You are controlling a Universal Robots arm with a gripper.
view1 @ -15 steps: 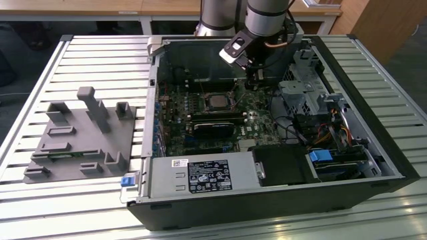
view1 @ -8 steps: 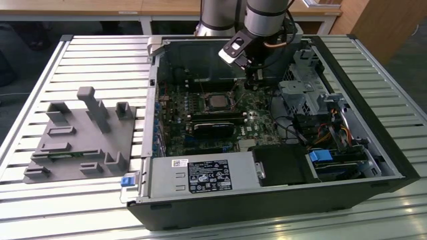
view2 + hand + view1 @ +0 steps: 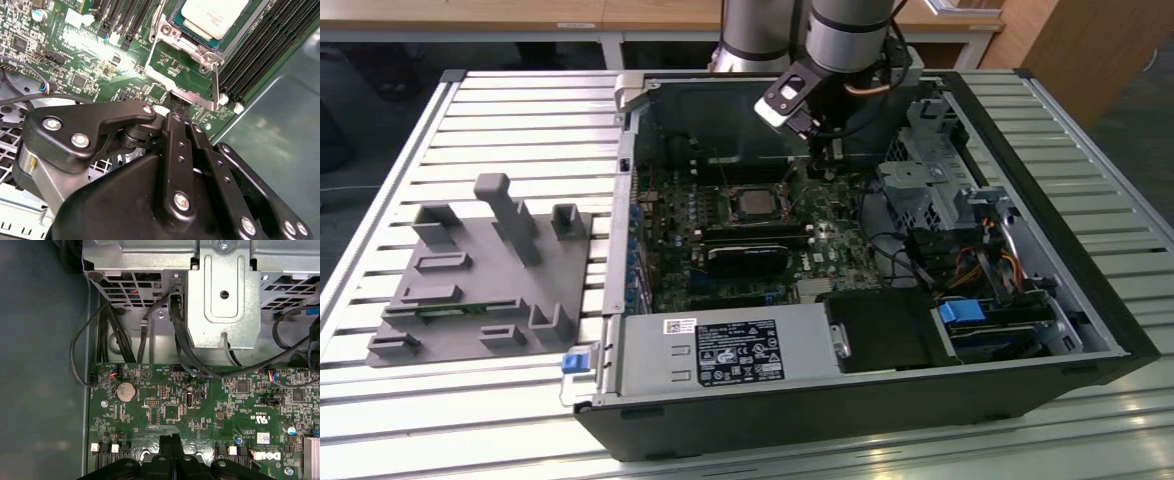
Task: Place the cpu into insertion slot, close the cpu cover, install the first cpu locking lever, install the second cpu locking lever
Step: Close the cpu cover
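Closing the cpu cover [image 3: 156, 52] is judged the step in hand: the cpu [image 3: 754, 204] is seated in the insertion slot [image 3: 200, 42]. The tool [image 3: 819, 168], closed and empty, is held at its two o'clock in the exterior view; a gentle push is needed.

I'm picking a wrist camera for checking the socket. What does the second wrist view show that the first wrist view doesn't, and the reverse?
The second wrist view has the cpu seated in the insertion slot, with the cpu cover standing open beside it. The first wrist view has a coin battery, a grey metal drive cage and black cables past the board's edge. Both wrist views show the green circuit board and the shut gripper close over it.
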